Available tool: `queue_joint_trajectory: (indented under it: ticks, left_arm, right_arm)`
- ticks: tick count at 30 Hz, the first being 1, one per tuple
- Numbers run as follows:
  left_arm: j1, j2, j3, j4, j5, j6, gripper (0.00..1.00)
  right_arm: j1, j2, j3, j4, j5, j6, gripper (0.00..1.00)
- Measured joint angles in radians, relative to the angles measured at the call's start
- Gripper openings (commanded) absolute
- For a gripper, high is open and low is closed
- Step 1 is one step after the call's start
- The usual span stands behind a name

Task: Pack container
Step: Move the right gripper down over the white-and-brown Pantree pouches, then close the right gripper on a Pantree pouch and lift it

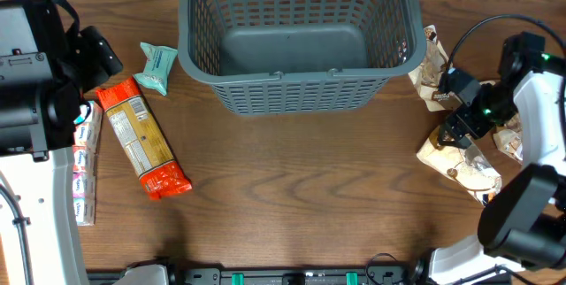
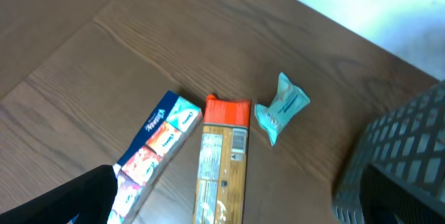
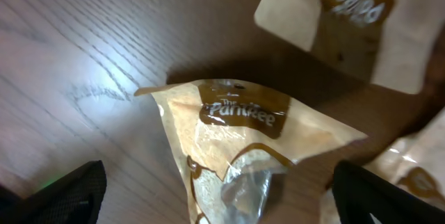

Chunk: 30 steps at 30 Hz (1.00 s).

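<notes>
We read the right gripper (image 3: 222, 195) as wide open, a bag (image 3: 240, 130) beneath its fingers (image 3: 62, 193); left gripper (image 1: 95, 55) opening: fully open.

The left arm (image 1: 35, 64) fills the upper left of the overhead frame with black, boxy housings that have rounded corners. They join a smooth white link (image 1: 49, 205) running down the left edge, with a thin cable (image 1: 12, 210), black, beside it. The right arm (image 1: 531, 134), at the right edge, mixes white shells with rounded black joints. A small green light (image 1: 485, 111) glows on it, and a looped cable (image 1: 473, 33), also black, arcs above. In the wrist views the left finger (image 2: 66, 196) and right fingers (image 3: 59, 196) are matte black wedges in the lower corners.
</notes>
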<state>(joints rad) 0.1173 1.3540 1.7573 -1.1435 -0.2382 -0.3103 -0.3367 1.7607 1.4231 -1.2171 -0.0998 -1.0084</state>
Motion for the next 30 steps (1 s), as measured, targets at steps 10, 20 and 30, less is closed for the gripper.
queue_joint_trajectory:
  ticks: [10, 20, 30]
  left_arm:
    - [0.000, 0.000, 0.000, 0.012, -0.047, 0.000, 1.00]
    - [0.000, 0.000, 0.000, 0.048, -0.071, 0.000, 1.00]
    - [0.000, 0.000, 0.000, 0.048, -0.077, 0.003, 1.00]
  right_arm:
    - [-0.094, 0.011, -0.007, 0.005, 0.019, 0.012, 0.93]
    - [-0.164, -0.099, -0.097, 0.053, -0.003, 0.014, 0.95]
    - [-0.190, -0.245, -0.456, 0.304, -0.019, 0.030, 0.93]
